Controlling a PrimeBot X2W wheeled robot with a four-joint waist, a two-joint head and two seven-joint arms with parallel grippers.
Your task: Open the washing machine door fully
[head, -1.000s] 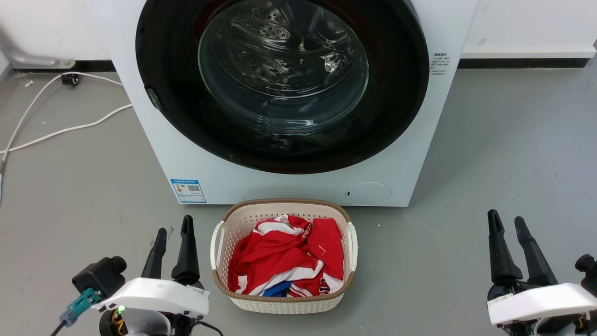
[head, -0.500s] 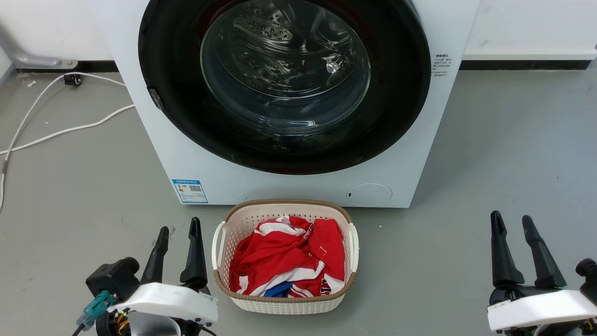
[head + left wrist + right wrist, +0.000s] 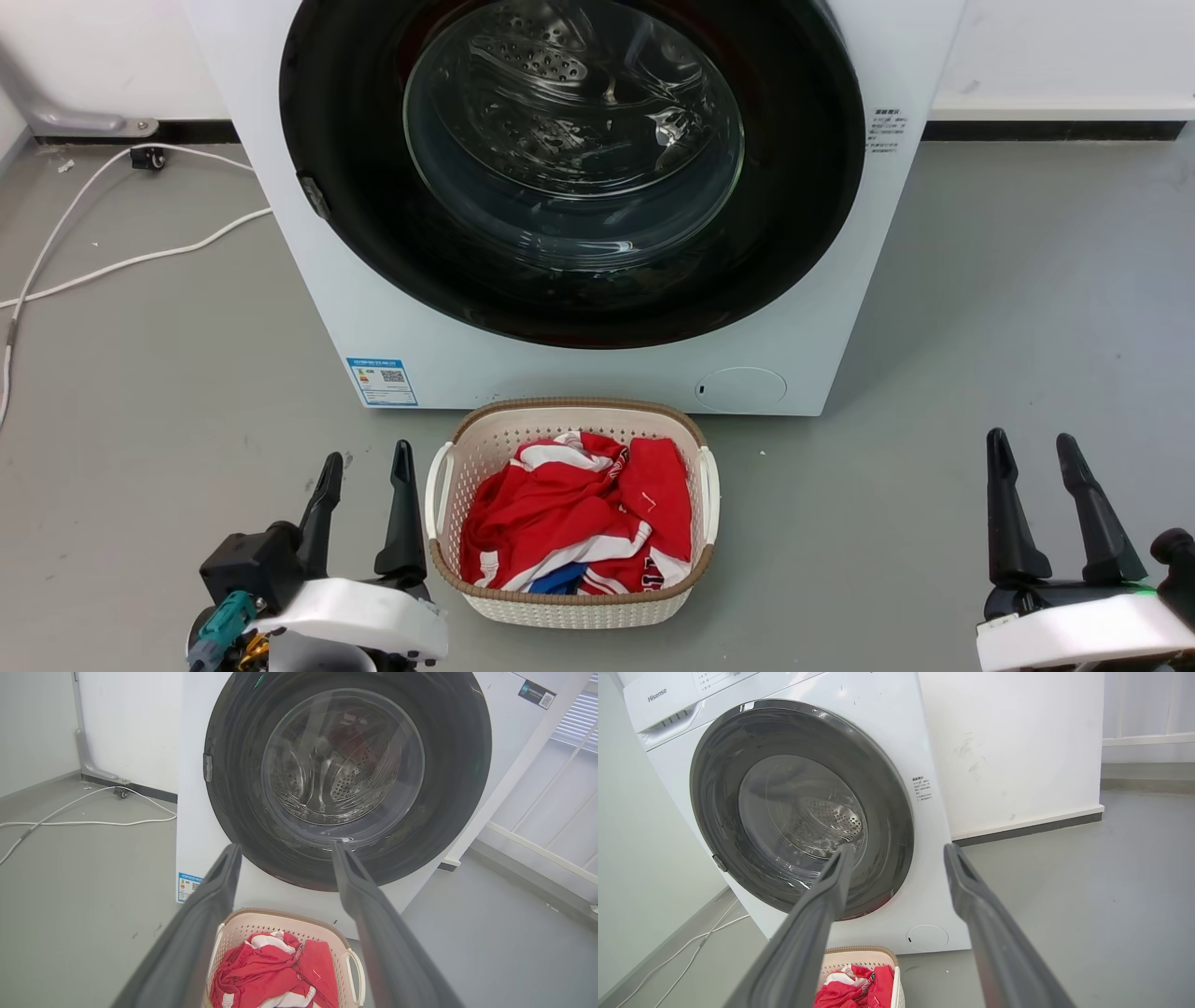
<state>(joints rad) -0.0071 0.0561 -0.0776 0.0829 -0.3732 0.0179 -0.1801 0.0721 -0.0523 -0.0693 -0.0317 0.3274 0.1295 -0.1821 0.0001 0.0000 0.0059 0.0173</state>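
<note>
head view: left gripper (image 3: 367, 454) near left, fingers spread, empty. right gripper (image 3: 1031, 437) near right, also spread and empty. both low, well apart from the washing machine door (image 3: 571, 159), which sits far centre, shut flush on the washing machine (image 3: 597, 373). no contact yet, so opening looks not started. risks: glossy black rim gives little to hook, fingers could slip off; small grey catch (image 3: 313, 196) on the door's left edge looks like the only purchase, easy to miss. laundry basket (image 3: 569, 407) with red clothes (image 3: 579, 513) stands just before the machine, between grippers, blocking a straight approach; an arm could knock it. white cable (image 3: 140, 257) lies far left on floor, could snag wheels.
</note>
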